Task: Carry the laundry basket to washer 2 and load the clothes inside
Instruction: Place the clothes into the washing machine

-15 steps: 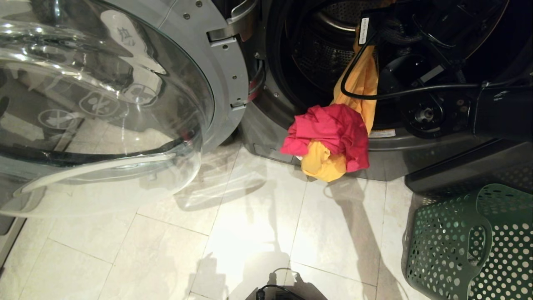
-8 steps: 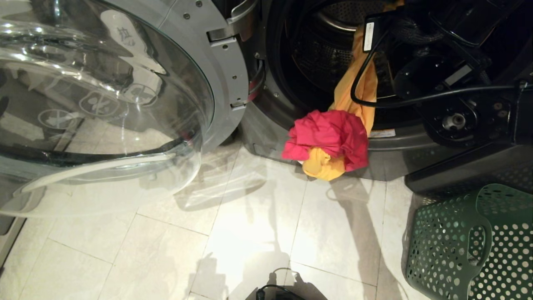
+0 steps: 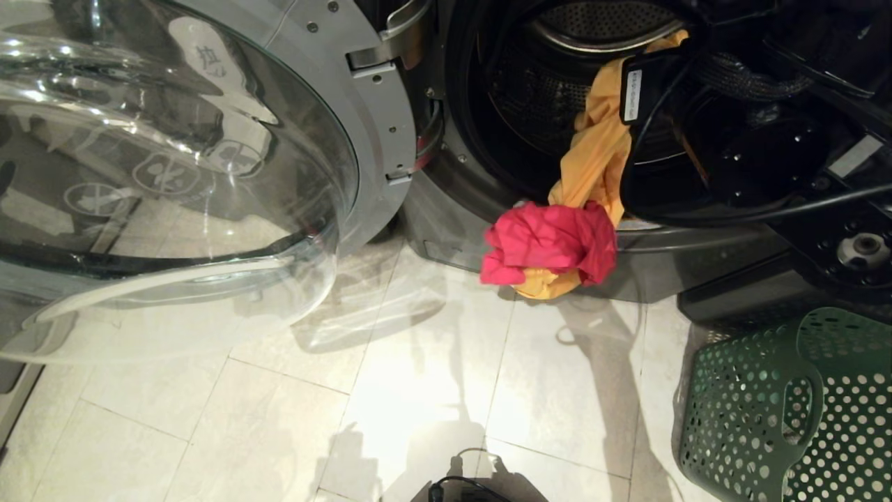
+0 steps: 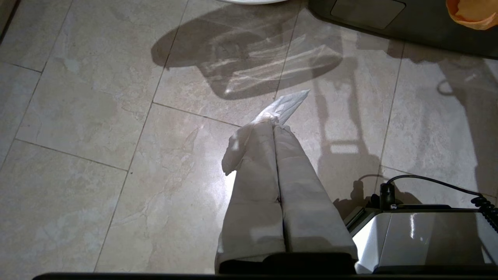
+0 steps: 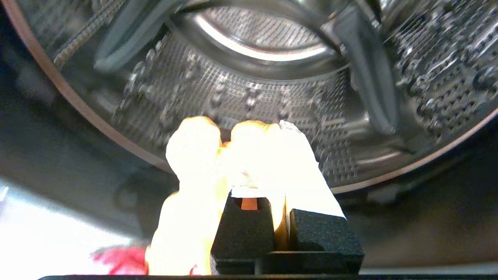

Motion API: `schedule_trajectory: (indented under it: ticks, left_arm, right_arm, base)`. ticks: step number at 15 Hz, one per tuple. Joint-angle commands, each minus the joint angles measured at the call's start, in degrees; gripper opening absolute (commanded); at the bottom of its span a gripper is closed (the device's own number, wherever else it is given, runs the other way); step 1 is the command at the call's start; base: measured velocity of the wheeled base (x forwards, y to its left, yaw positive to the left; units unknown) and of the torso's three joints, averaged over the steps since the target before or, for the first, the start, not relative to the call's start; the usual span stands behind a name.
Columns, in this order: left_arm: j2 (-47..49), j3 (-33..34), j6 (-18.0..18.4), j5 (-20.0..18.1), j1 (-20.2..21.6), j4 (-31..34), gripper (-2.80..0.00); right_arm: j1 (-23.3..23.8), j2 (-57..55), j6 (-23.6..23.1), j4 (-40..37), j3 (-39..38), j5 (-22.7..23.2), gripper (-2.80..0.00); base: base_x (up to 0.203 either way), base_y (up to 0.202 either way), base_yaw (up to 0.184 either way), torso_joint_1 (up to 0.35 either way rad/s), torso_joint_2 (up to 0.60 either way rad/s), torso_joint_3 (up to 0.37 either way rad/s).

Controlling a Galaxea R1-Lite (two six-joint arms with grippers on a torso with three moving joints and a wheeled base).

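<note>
Step in hand: feeding the clothes through the mouth of the washer (image 3: 446, 174).

The right end effector (image 5: 278, 182) is clenched on a yellow garment (image 3: 592, 160) and sits at the drum (image 5: 256, 77) opening. The garment trails from the grip down over the washer's lower rim, with a red garment (image 3: 550, 244) bunched around its lower end, hanging outside the washer just above the floor (image 3: 390, 390). The washer door (image 3: 174, 174) stands swung fully open beside the opening. The basket (image 3: 787, 411) rests on the floor near the washer's front, to the right of the opening.

The left end effector (image 4: 272, 124) is clenched on nothing, parked above the floor well apart from the washer.

Procedure, as judged from this state:
- Carry the grip deep into the drum before releasing, so the trailing length clears the rim.
- Lift high enough that the red garment rides in with the yellow one; it looks loosely caught and may slip off.
- Release only once both garments are past the door seal.
- Check that no fabric hangs over the rim afterwards; any left there would foul the door.
</note>
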State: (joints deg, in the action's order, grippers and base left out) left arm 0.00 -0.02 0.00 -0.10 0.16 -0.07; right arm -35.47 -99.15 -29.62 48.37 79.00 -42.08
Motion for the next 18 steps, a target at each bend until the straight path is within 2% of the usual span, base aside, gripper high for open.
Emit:
schedule_trajectory:
  ticks: [1,8,13,18]
  left_arm:
    - [0.09,0.02,0.00,0.01,0.02,-0.01,-2.80]
    - [0.09,-0.05,0.00,0.01,0.02,-0.01,-2.80]
    - [0.09,0.01,0.00,0.01,0.02,-0.01,-2.80]
    - [0.09,-0.06,0.17,0.01,0.02,-0.01,-2.80]
  right_arm:
    - [-1.53,3.18,0.11,0.24,-3.94,-0.28,-2.80]
    - [-3.72,5.27,1.28,-4.67,-7.75,-0.13,-2.80]
    - [-3.73,9.86,13.80,-24.41,-9.02,0.73,-2.80]
    - [-3.70,17.09,15.59,-35.99,-9.56,0.95,-2.80]
  base:
    - [0.000,0.000,0.000,0.000,0.00,0.000]
    - [0.000,0.000,0.000,0.000,0.00,0.000]
    - [0.000,0.000,0.000,0.000,0.00,0.000]
    - [0.000,0.000,0.000,0.000,0.00,0.000]
